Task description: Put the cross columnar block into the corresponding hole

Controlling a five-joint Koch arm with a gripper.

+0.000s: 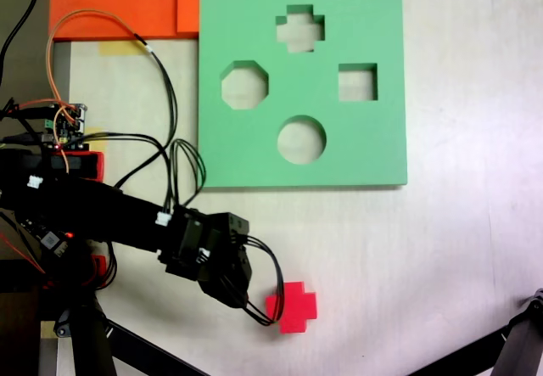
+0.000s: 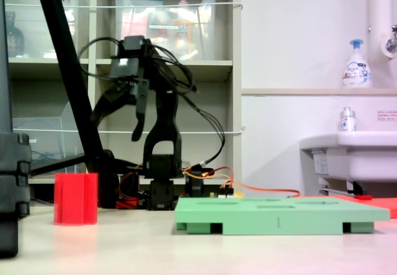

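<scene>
Red block (image 2: pixel 75 198) sits upright on the table (image 2: pixel 205 250), nearest the lens in the second exterior view, well apart from the green board (image 1: pixel 301 83). Fingers (image 2: pixel 123 115) hang spread and empty, raised above the block. In the first exterior view they sit just at the block's left. Step looks like the approach to grasp. Doing it well: centre over the block, drop straight, pinch two opposite arms squarely so it stays upright. Then line its arms up with the plus hole (image 1: pixel 299 28) at the board's far edge.

No readable text anywhere, soap bottle (image 2: pixel 356 64) label blurred, small wall sign (image 2: pixel 386 115) at right edge too faint to read
</scene>
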